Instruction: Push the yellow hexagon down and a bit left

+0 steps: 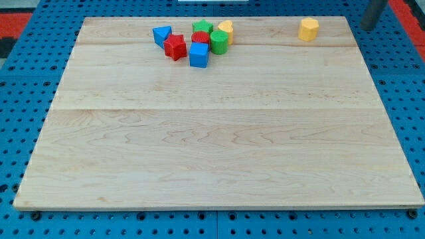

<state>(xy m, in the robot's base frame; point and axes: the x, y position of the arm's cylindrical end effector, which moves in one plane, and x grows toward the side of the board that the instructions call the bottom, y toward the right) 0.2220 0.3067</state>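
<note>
The yellow hexagon [308,29] lay alone near the wooden board's [219,153] top edge, toward the view's right. The rod [373,13] stood up and right of the hexagon, apart from it, off the board; its tip [367,27] carried no jaws. Well left of the hexagon, 7 blocks clustered: blue, red, green and yellow pieces.

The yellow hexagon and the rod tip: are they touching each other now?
Apart. The camera view shows bare board between the yellow hexagon and my tip, which stands off the board's top right edge.
</note>
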